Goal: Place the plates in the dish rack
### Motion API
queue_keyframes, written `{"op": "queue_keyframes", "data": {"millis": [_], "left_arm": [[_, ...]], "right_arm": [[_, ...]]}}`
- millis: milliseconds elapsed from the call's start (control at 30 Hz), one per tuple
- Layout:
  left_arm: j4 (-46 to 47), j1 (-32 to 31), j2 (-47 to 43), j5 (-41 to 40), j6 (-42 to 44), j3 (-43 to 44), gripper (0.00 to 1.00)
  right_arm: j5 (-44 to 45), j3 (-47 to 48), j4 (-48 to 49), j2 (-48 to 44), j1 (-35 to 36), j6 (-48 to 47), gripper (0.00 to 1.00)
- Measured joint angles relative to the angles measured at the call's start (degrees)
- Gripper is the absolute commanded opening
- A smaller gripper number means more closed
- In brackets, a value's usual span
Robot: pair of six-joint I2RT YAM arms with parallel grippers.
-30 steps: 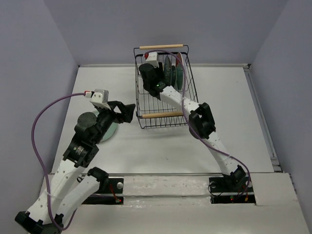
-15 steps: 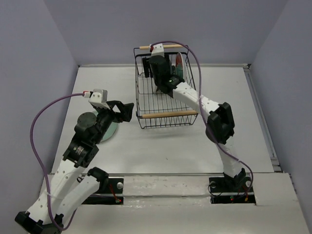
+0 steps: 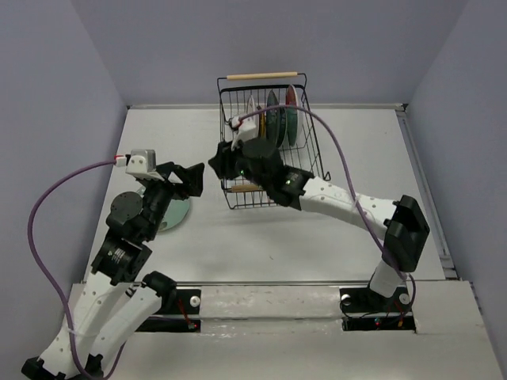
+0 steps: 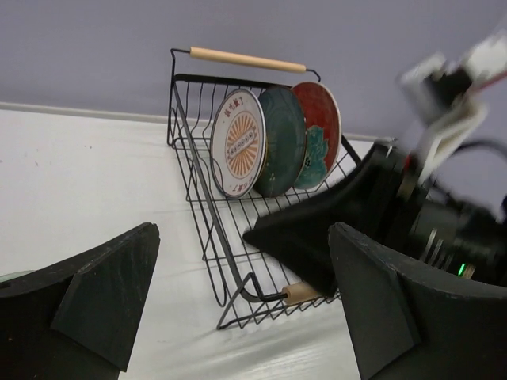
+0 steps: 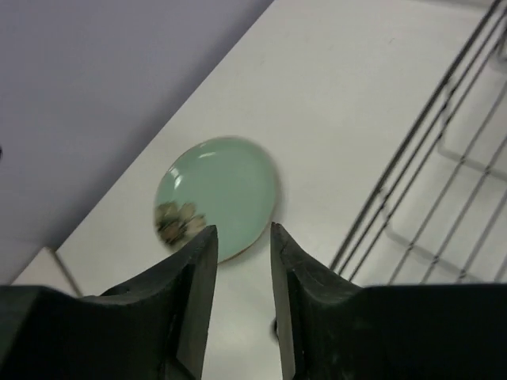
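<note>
The black wire dish rack [image 3: 263, 76] stands at the back of the table with three plates upright in it: white with an orange centre [image 4: 238, 142], dark teal [image 4: 283, 141] and red with teal flowers [image 4: 318, 133]. A pale mint green plate [image 5: 215, 196] lies flat on the table left of the rack, half hidden under my left arm in the top view [image 3: 177, 214]. My right gripper [image 5: 242, 237] hovers over the table near that plate's edge, its jaws narrowly apart and empty. My left gripper [image 4: 238, 317] hangs wide open and empty, facing the rack.
My right arm [image 3: 341, 206] stretches across the rack's near wooden handle [image 4: 305, 293], and its gripper [image 3: 215, 161] is close to my left gripper [image 3: 198, 180]. The rack's wire wall [image 5: 444, 182] is just right of the right fingers. Walls enclose the table on three sides.
My right arm has pulled out of the rack's back and swung down and left past its near left corner. The left arm has drawn back slightly to the left.
</note>
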Motion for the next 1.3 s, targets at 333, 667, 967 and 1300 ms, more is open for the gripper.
{"op": "queue_keyframes", "data": {"millis": [333, 667, 967, 1300], "left_arm": [[-5.8, 0.0, -5.8, -1.4, -0.5, 11.6, 0.99], [-13.9, 0.0, -7.7, 1.1, -0.9, 16.0, 0.99], [-17.9, 0.0, -9.2, 4.1, -0.5, 15.0, 0.99], [-18.1, -1.0, -11.0, 5.9, -0.4, 11.8, 0.99]], "right_arm": [[7.5, -19.1, 14.4, -1.8, 17.8, 16.0, 0.25], [12.1, -23.3, 29.5, 8.1, 20.9, 35.0, 0.53], [15.6, -19.6, 31.3, 21.9, 20.4, 48.2, 0.54], [16.5, -11.4, 32.3, 29.4, 16.3, 52.5, 0.52]]}}
